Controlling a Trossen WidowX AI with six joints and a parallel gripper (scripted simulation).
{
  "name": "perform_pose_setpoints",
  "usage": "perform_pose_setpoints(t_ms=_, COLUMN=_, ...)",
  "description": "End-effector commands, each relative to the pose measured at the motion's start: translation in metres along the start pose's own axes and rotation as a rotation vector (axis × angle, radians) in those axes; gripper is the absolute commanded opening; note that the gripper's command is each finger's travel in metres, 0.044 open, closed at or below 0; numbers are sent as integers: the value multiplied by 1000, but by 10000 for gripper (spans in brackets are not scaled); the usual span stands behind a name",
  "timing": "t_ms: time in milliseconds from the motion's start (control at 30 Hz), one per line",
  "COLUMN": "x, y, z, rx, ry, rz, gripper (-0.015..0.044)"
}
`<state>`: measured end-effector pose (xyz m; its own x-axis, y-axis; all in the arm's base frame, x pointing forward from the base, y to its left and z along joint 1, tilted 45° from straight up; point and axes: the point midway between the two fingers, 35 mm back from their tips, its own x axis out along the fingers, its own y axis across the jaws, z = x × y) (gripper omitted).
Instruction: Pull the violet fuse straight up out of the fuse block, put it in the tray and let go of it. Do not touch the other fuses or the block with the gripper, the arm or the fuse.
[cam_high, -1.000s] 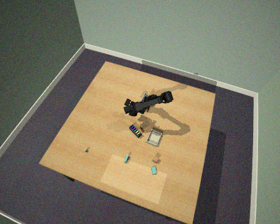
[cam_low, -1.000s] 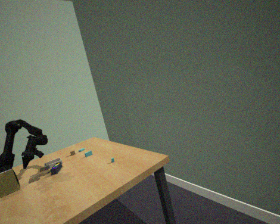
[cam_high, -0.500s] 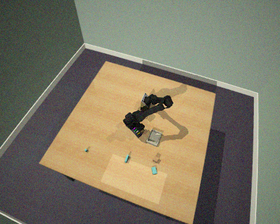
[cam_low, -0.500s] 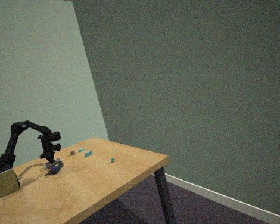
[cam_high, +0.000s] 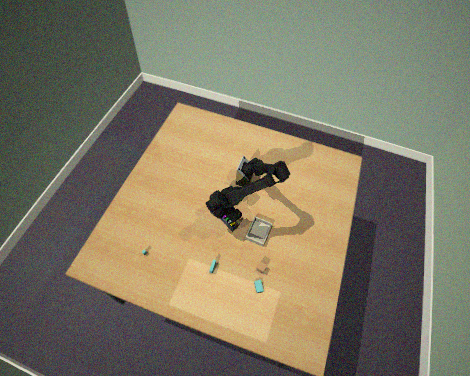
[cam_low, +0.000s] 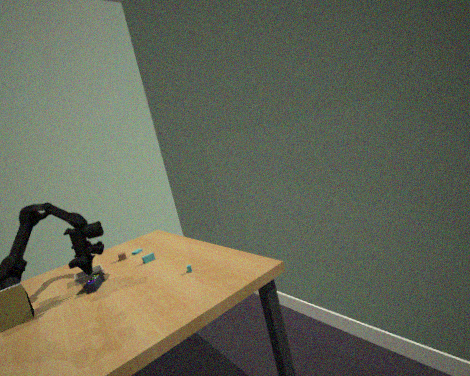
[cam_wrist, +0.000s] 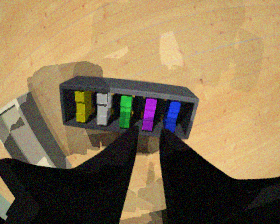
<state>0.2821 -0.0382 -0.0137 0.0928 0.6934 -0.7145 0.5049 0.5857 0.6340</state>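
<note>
In the exterior view, your arm (cam_high: 252, 188) (cam_low: 21, 242) rises toward 1 o'clock, bends at its high elbow (cam_low: 36, 212), then slopes toward 4 o'clock. Your tool (cam_high: 231, 215) (cam_low: 89, 273) (cam_wrist: 149, 132) points down toward 6 o'clock, its fingers narrowly parted, gripping nothing. From above, your forearm reaches toward 8 o'clock.

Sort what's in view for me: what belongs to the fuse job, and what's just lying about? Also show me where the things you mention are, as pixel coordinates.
Part of the job:
- violet fuse (cam_wrist: 149, 114)
- fuse block (cam_wrist: 129, 86)
- tray (cam_high: 268, 229) (cam_wrist: 29, 131)
- gripper (cam_wrist: 149, 132)

Just lying about:
- three teal pieces (cam_high: 213, 266) (cam_low: 148, 258)
- small brown block (cam_high: 262, 266) (cam_low: 122, 257)

The yellow, white, green and blue fuses sit in the block and must stay untouched.
</note>
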Motion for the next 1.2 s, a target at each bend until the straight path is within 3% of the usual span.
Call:
perform_pose_setpoints(t_ms=0, x=5, y=0, z=-1, rx=6, ry=2, rz=4, gripper=74)
perform_pose_setpoints(t_ms=1167, x=30, y=-1, z=-1, rx=6, ry=3, rz=5, gripper=74)
